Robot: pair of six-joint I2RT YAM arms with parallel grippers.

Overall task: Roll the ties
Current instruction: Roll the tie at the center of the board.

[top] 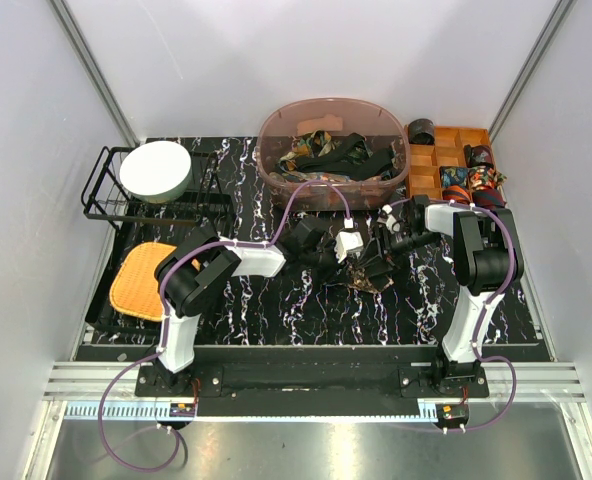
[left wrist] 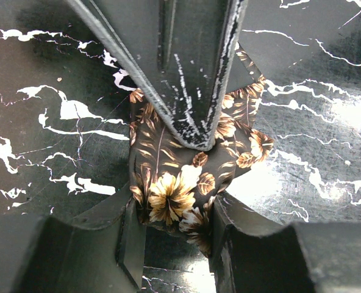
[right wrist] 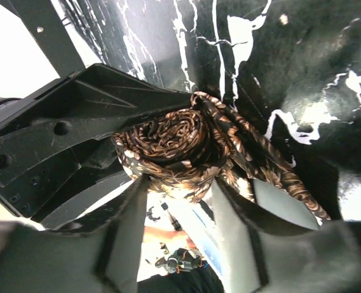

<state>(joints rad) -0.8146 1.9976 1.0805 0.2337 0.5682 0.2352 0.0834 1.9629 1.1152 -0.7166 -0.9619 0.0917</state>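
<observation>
L fingers point(left wrist: 241, 244), R fingers point(right wrist: 122, 244) pinch part-rolled floral tie point(right wrist: 168, 143)

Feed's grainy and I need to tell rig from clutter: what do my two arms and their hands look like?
The left arm and right arm match: white shells, black joints, and a purple cable clipped along each. The left hand and right hand are matte black, each with two broad angular fingers.

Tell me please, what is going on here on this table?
Both arms work on one brown floral tie at the middle of the black table. The right gripper holds its rolled-up part between its fingers; the left gripper pinches the flat part. More ties lie in the tub behind.
</observation>
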